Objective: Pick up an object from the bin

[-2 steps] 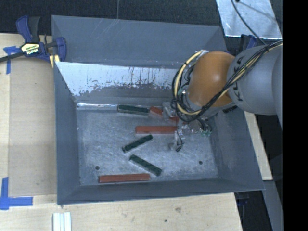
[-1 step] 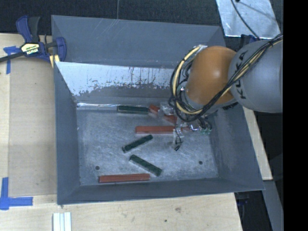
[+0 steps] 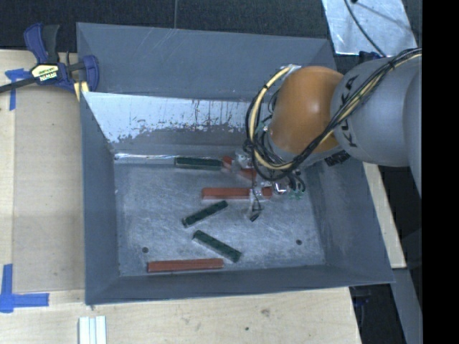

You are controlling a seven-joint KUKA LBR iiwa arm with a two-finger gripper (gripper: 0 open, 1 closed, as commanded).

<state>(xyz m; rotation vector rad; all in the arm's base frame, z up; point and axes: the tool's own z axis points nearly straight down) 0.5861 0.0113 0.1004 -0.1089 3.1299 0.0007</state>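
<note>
My gripper (image 3: 254,208) reaches down from under the orange cover to the middle right of the bin floor. Its thin fingertips stand at the right end of a reddish-brown flat bar (image 3: 224,192). The bar's right end shows between the fingers, and the gap between them is too small to read. A dark green bar (image 3: 204,213) lies tilted just left of the fingertips. Another dark green bar (image 3: 217,245) lies below it, slanting down to the right.
A dark green bar (image 3: 199,163) lies along the back wall, with a small reddish piece (image 3: 228,163) at its right end. A long reddish-brown bar (image 3: 185,266) rests along the front wall. The arm covers the bin's right back corner.
</note>
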